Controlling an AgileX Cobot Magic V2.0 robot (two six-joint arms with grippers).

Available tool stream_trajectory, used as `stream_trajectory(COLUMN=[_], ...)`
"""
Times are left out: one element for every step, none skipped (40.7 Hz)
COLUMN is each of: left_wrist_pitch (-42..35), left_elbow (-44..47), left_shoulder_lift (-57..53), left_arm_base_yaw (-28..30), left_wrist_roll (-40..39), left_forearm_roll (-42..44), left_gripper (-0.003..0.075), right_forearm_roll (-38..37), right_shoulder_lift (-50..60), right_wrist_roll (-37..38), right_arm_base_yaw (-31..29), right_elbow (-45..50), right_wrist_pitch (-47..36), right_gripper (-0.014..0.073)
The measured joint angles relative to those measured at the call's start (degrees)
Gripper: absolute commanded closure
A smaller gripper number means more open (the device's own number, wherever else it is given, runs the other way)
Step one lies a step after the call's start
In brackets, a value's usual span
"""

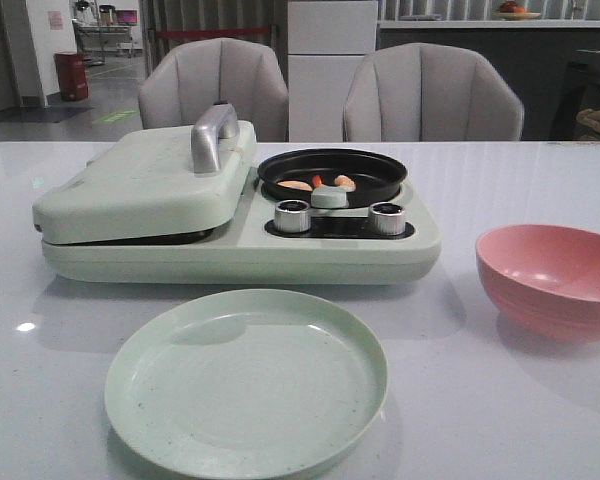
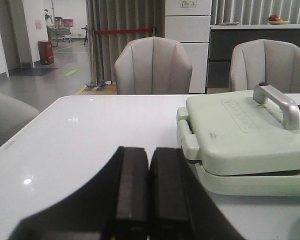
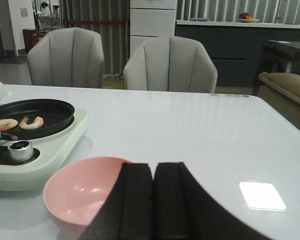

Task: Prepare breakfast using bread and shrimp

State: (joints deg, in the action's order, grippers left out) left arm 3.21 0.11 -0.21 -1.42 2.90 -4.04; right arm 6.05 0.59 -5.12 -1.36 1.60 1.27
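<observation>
Both hands, the left hand (image 2: 149,192) and the right hand (image 3: 154,200), hover low over the desk (image 1: 520,400) with fingers pressed together, holding nothing. Shrimp (image 1: 320,184) lie in the black pan (image 1: 380,165) of the breakfast maker (image 1: 230,245). Its grill lid (image 1: 145,180) is down; no bread shows, possibly inside. Nothing is on the green plate (image 1: 245,380), so plating looks undone.
</observation>
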Motion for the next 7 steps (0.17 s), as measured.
stream_trajectory(left_wrist_pitch=[0.00,0.00,0.00,0.00,0.00,0.00,0.00], left_elbow=[0.00,0.00,0.00,0.00,0.00,0.00,0.00], left_shoulder_lift=[0.00,0.00,0.00,0.00,0.00,0.00,0.00], left_arm_base_yaw=[0.00,0.00,0.00,0.00,0.00,0.00,0.00], left_wrist_roll=[0.00,0.00,0.00,0.00,0.00,0.00,0.00], left_forearm_roll=[0.00,0.00,0.00,0.00,0.00,0.00,0.00], left_gripper=[0.0621,0.0621,0.0621,0.0621,0.0621,0.0621,0.0621], right_forearm_roll=[0.00,0.00,0.00,0.00,0.00,0.00,0.00], right_shoulder_lift=[0.00,0.00,0.00,0.00,0.00,0.00,0.00], right_wrist_roll=[0.00,0.00,0.00,0.00,0.00,0.00,0.00], right_arm_base_yaw=[0.00,0.00,0.00,0.00,0.00,0.00,0.00], right_elbow=[0.00,0.00,0.00,0.00,0.00,0.00,0.00], right_wrist_pitch=[0.00,0.00,0.00,0.00,0.00,0.00,0.00], right_gripper=[0.0559,0.0559,0.0559,0.0559,0.0559,0.0559,0.0559])
